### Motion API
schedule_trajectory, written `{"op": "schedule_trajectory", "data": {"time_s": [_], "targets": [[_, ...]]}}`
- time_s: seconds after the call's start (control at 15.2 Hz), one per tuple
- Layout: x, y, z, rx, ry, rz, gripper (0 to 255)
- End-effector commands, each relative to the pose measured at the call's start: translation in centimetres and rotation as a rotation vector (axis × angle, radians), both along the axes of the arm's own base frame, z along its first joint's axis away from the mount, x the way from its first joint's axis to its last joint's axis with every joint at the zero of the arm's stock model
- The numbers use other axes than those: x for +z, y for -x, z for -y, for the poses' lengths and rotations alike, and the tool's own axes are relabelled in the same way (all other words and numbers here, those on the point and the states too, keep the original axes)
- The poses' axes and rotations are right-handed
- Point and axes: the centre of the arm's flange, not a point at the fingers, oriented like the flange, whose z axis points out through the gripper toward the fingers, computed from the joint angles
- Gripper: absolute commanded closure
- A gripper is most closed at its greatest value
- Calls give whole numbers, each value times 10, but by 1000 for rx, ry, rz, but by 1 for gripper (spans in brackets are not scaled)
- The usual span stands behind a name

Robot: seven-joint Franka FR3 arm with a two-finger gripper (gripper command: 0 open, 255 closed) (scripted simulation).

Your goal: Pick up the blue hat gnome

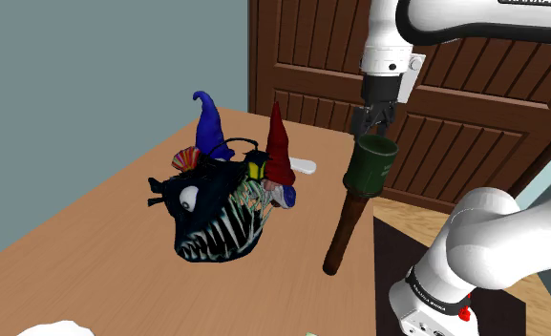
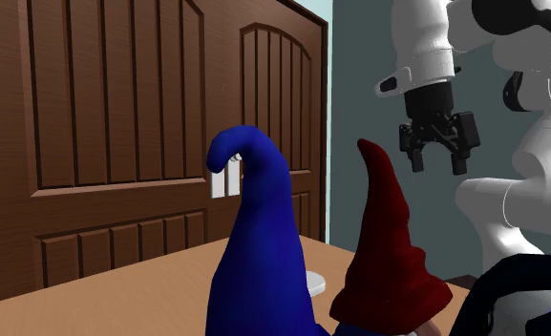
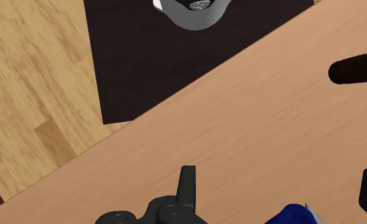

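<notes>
The gripper (image 2: pixel 438 164) hangs open, fingers well apart, holding nothing, over the smooth wooden table (image 1: pixel 92 239); farther off, the blue hat gnome (image 1: pixel 209 124), its cone curled at the tip, stands behind a toothy dark fish (image 1: pixel 211 215).

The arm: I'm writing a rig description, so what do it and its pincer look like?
The arm is made of smooth, rounded white links with dark joints. A black band low on it carries small white lettering, with a red dot beside it. The pincer is all black: a blocky body with two short, straight fingers. No cables show.
</notes>
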Motion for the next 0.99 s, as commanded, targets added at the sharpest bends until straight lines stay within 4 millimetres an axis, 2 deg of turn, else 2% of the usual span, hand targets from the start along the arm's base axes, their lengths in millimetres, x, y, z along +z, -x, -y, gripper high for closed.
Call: {"op": "schedule_trajectory", "data": {"time_s": [0.0, 0.46, 0.92], "targets": [[0, 0, 0, 0, 0, 0, 0], [-9, -68, -24, 76, -1, 140, 0], [-8, -134, -53, 151, -3, 280, 0]]}}
